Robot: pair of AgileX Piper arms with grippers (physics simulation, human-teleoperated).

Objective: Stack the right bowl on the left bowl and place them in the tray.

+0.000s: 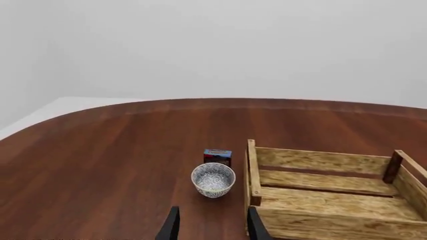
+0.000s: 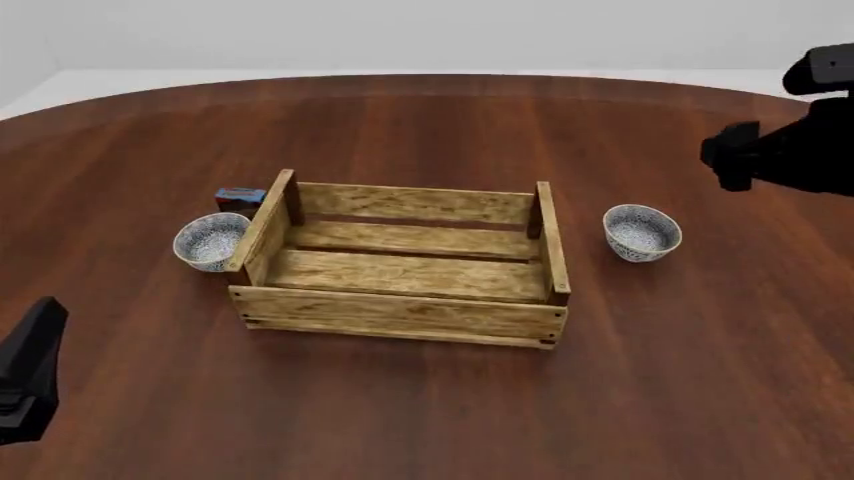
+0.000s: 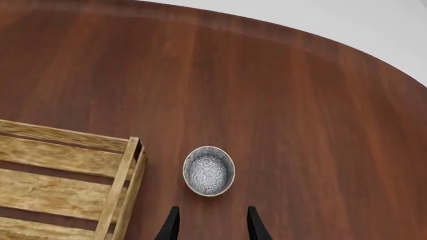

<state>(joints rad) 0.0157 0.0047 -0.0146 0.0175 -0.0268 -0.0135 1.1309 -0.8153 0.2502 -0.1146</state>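
The left bowl (image 2: 212, 240) is small, white and blue-grey speckled. It stands upright on the table against the tray's left end, and also shows in the left wrist view (image 1: 213, 179). The right bowl (image 2: 642, 231), its twin, stands a little right of the tray and also shows in the right wrist view (image 3: 209, 170). The tray (image 2: 400, 312) is an empty light-wood slatted crate in the middle of the table. My left gripper (image 1: 212, 231) is open and empty, well short of the left bowl. My right gripper (image 3: 212, 227) is open and empty, above the right bowl.
A small blue-and-red box (image 2: 240, 198) stands just behind the left bowl, at the tray's far-left corner. The left arm (image 2: 27, 385) is at the near-left edge, and the right arm (image 2: 787, 150) hangs at the far right. The dark wood table (image 2: 427, 420) is rounded at the far side.
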